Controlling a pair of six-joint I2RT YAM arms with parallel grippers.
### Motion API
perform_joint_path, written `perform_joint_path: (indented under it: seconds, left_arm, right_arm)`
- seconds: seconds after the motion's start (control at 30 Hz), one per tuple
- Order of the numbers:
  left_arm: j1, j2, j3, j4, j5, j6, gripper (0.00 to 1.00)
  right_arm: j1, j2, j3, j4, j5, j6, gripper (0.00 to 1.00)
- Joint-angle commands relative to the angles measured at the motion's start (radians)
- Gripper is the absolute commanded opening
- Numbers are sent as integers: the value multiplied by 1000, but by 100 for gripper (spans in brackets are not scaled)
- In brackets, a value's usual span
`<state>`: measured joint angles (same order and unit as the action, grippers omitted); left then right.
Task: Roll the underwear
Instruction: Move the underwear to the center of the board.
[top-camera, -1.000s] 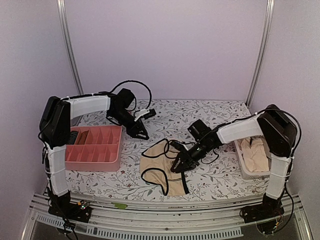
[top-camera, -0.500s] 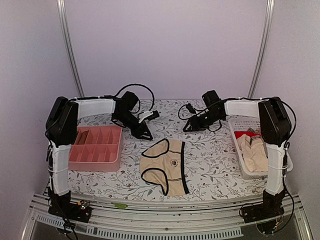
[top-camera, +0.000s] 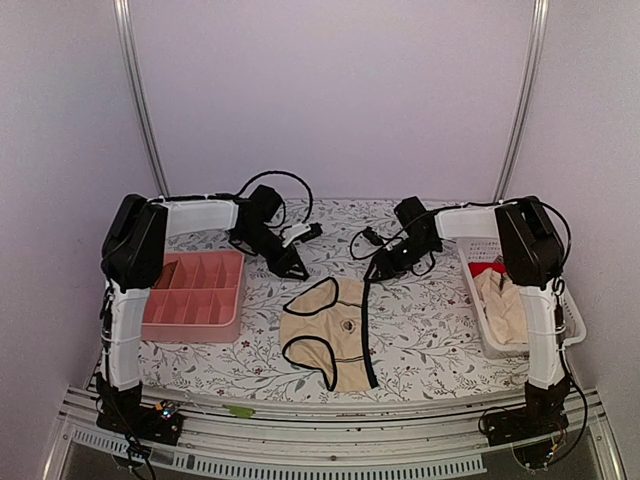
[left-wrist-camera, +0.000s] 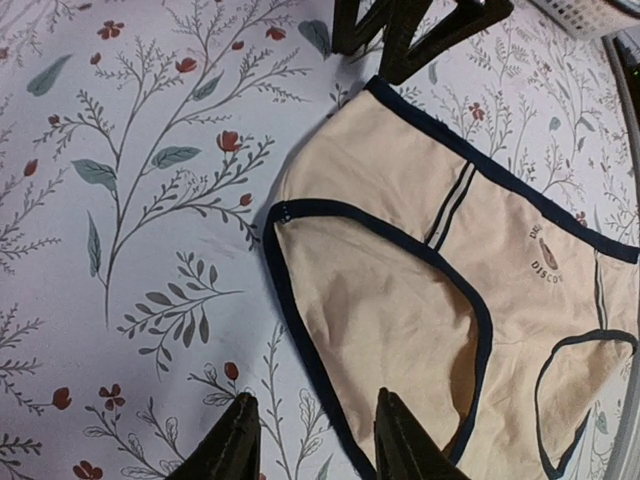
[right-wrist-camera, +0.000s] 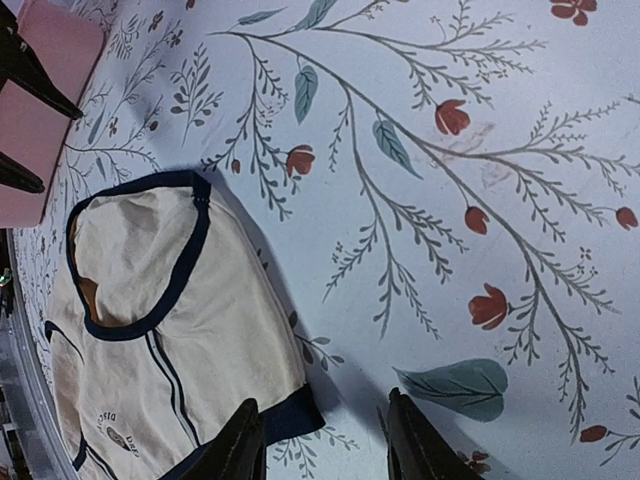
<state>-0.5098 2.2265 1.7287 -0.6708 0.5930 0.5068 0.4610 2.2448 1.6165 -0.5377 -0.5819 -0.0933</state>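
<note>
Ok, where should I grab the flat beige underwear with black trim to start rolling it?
Probably the far corner of its straight black waistband, from above on the far side: the beige cloth underwear lies flat, and the right end effector hovers there.

**Soft, even light and hardly any glare**

The light is diffuse and comes from overhead. In the top view the back walls take a pale lilac cast, and the arms throw only faint, blurry shadows on the flowered tablecloth. That view is a little soft and grainy, and dimmer along the metal frame at the near edge. Both wrist views are bright and crisp, with print and stitching easy to read. In the right wrist view the underwear casts a narrow dark shadow along its raised edge. The left gripper shows its fingers as black, slightly unfocused silhouettes. The left wrist view bends at its right edge.
</note>
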Motion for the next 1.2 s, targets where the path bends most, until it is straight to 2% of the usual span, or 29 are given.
perform_joint_path:
  seconds: [0.0, 0.2, 0.43, 0.6, 0.7, 0.8, 0.93, 1.17]
  left_arm:
    - [-22, 19, 16, 35, -25, -24, 39]
    - [-29, 14, -11, 62, -27, -26, 39]
    - [-57, 41, -22, 83, -35, -53, 38]
    - [-93, 65, -26, 102, -92, -86, 38]
    - [-107, 67, -50, 134, -150, -101, 40]
    - [-120, 70, -66, 153, -225, -105, 40]
    - [-132, 51, -94, 187, -284, -101, 39]
    - [-99, -44, -125, 212, -190, -112, 38]
  right_arm:
    - [41, 59, 45, -11, 31, -29, 41]
    - [69, 90, 55, -47, 100, -58, 33]
    - [71, 42, -15, -59, 113, -80, 25]
    - [72, 41, -28, -51, 109, -73, 14]
    - [71, 53, -3, -59, 119, -65, 5]
    - [70, 53, 2, -61, 128, -62, 0]
    - [67, 46, -2, -61, 127, -61, 0]
    - [47, 6, 2, -41, 125, -43, 0]
